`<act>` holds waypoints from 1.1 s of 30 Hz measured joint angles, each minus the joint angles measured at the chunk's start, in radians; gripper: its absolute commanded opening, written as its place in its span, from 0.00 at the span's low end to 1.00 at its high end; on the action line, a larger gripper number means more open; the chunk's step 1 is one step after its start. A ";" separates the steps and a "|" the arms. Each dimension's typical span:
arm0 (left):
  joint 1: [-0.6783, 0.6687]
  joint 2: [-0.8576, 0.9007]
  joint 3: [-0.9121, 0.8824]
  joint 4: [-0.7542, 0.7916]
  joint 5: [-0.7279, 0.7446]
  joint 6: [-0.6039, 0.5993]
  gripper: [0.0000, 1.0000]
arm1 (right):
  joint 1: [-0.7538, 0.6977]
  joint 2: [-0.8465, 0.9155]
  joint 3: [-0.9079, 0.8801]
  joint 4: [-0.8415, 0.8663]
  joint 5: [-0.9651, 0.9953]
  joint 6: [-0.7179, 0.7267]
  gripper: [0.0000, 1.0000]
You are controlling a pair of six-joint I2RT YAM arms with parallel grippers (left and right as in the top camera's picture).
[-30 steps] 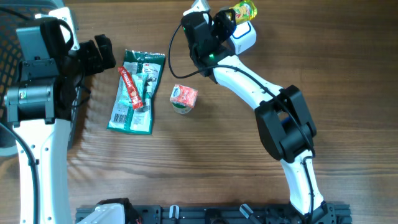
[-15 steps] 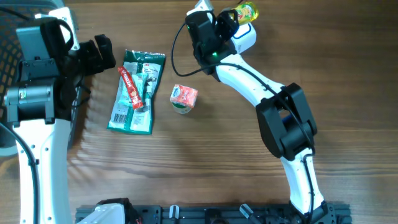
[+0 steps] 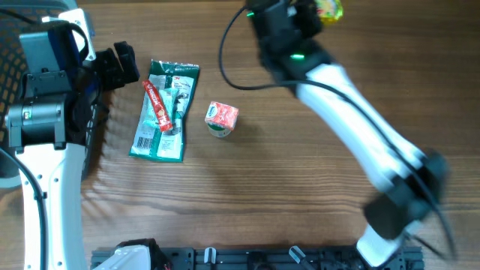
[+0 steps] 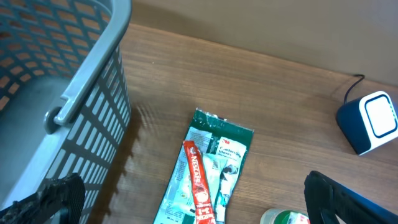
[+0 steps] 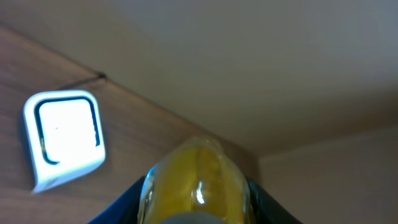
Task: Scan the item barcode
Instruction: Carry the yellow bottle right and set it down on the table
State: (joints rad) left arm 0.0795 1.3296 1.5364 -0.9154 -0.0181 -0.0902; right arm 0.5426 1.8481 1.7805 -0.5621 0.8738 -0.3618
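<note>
A yellow bottle (image 5: pixel 196 180) is pinched in the right end effector (image 3: pixel 309 13) at the desk's (image 3: pixel 285 172) far edge, right of the scanner (image 5: pixel 62 137). The left end effector (image 3: pixel 122 64) is spread wide beside the basket (image 4: pixel 74 93).

A mock shop checkout on a wooden table (image 3: pixel 262 187); barcode scanner (image 5: pixel 62 134), plastic basket (image 4: pixel 68 93), packaged goods (image 3: pixel 160 124).

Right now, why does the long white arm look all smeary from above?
Overhead: the right arm is streaked with blur, probably from moving fast, while the green packet looks crisp. Right wrist: the yellow bottle is too close, so soft; the scanner glares white. Left wrist: sharp.
</note>
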 measured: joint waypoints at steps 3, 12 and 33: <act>0.000 0.000 0.000 0.002 0.000 0.000 1.00 | -0.090 -0.207 0.008 -0.290 -0.200 0.235 0.24; 0.000 0.000 0.000 0.002 0.000 0.000 1.00 | -0.531 -0.256 -0.093 -0.592 -0.743 0.561 0.26; 0.000 0.000 0.000 0.002 0.000 0.000 1.00 | -0.631 -0.247 -0.576 -0.111 -0.779 0.539 0.99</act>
State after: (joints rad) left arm 0.0795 1.3296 1.5364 -0.9138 -0.0181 -0.0906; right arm -0.0879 1.6012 1.2045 -0.6731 0.0944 0.1772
